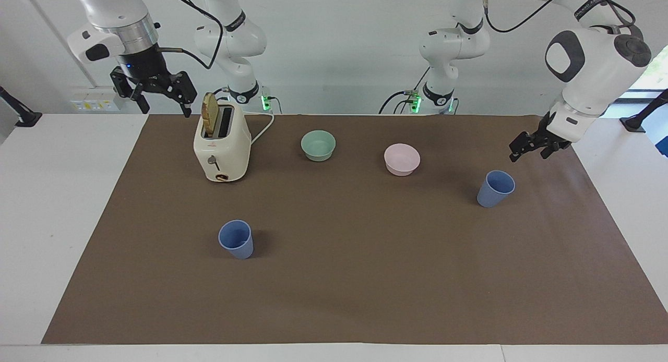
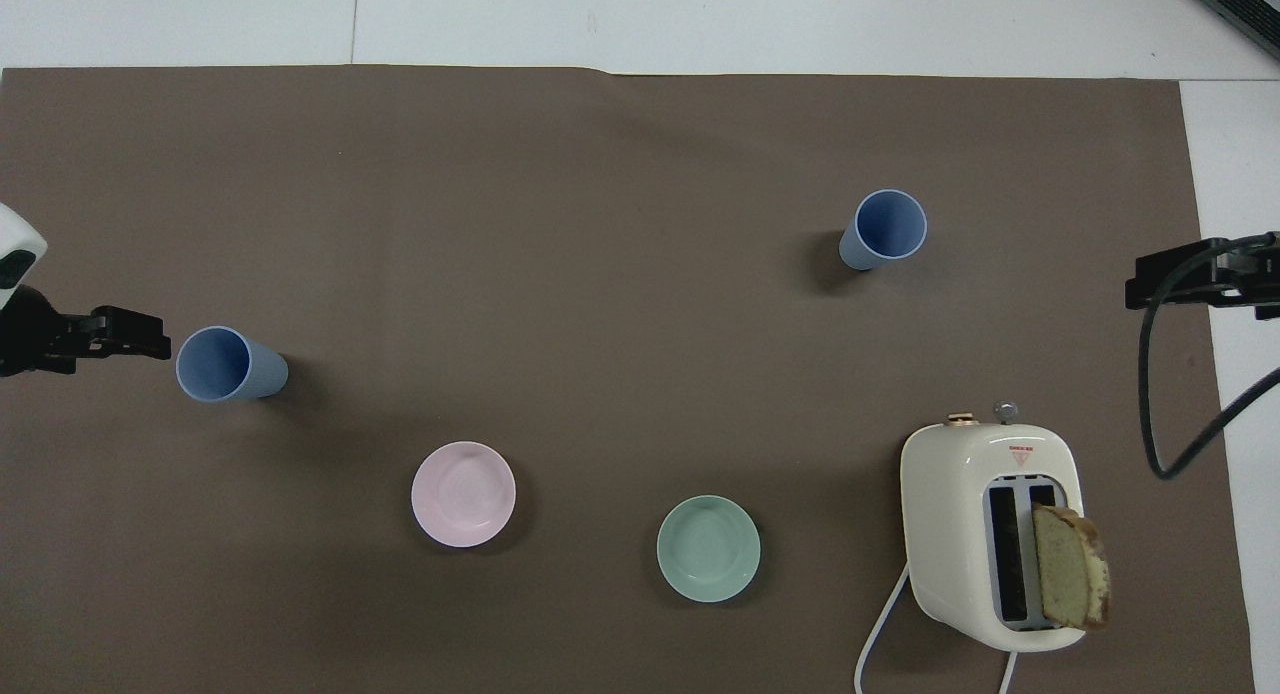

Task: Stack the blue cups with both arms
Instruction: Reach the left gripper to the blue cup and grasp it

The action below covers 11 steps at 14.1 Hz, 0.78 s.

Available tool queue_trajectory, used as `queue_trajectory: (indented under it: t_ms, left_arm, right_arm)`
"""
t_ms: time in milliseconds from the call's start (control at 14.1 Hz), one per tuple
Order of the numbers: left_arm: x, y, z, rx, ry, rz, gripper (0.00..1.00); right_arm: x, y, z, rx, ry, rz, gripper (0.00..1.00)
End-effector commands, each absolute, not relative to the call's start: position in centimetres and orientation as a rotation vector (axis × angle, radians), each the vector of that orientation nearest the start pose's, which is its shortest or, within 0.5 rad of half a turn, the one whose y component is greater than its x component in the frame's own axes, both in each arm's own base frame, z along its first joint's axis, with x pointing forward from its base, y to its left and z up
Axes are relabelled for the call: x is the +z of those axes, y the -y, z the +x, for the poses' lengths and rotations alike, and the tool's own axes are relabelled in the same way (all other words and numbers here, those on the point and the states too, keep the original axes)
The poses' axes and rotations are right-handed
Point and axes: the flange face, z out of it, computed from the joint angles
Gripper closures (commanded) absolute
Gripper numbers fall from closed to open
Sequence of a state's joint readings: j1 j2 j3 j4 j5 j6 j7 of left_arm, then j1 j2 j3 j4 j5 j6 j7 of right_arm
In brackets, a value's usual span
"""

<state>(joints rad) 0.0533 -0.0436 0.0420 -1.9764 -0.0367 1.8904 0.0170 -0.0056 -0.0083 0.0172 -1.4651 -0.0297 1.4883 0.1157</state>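
Showing the table in two views, facing and overhead. Counted: 2 blue cups, 2 bowls, 1 toaster w/ 1 bread slice, 2 arms, 1 brown mat.

Blue cup A stood upright toward the left arm's end of the mat; blue cup B stood upright toward the right arm's end, farther from the robots than cup A. The cups were well apart, each alone on bare mat.

The pink bowl and green bowl sat nearer the robots than both cups, approx. mid-table. The toaster stood beside the green bowl toward the right arm's end; the bread slice stuck up out of one slot.

In the facing view, w/ cup A as clock centre, the left gripper hung at approx. 1 o'clock, above the mat near its edge, not touching the cup; jaws spread wide, empty. In the overhead view the left gripper's tip lay just beside cup A's rim at 9 o'clock. The right gripper hung at approx. 1 o'clock from the toaster, over the mat's corner; jaws wide, empty. That arm waited.

Open room: the mat from both cups out to the edge farthest from the robots lay bare, as did the stretch between the cups. White tabletop bordered the mat at both ends.
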Motion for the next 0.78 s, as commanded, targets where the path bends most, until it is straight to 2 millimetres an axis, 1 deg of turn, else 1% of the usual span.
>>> queue_trajectory:
  t_ms: [0,142,285,427,498,640,711]
  left_arm:
    - [45.9,-6.1,52.8,0.034,0.206,-3.187,0.0]
    - [43.6,-6.3,53.6,0.053,0.213,-3.189,0.0]
    - [41.1,-6.3,53.3,0.039,0.222,-3.187,0.0]
    - [39.3,-6.2,52.9,0.016,0.242,-3.194,0.0]
    - [38.3,-6.2,52.9,0.035,0.248,-3.197,0.0]
    - [37.4,-6.2,53.0,0.054,0.247,-3.197,0.0]
    - [37.3,-6.2,53.0,0.05,0.25,-3.196,0.0]
  right_arm:
    - [67.2,-0.1,53.7,-0.063,-0.143,-3.165,0.0]
    - [67.1,-0.1,53.7,-0.061,-0.14,-3.166,0.0]
    - [67.1,0.0,53.7,-0.061,-0.145,-3.165,0.0]
    - [67.1,0.0,53.7,-0.061,-0.143,-3.166,0.0]
    - [67.1,0.0,53.7,-0.061,-0.14,-3.166,0.0]
    - [67.2,0.0,53.7,-0.061,-0.135,-3.166,0.0]
    - [67.2,0.0,53.7,-0.06,-0.133,-3.165,0.0]
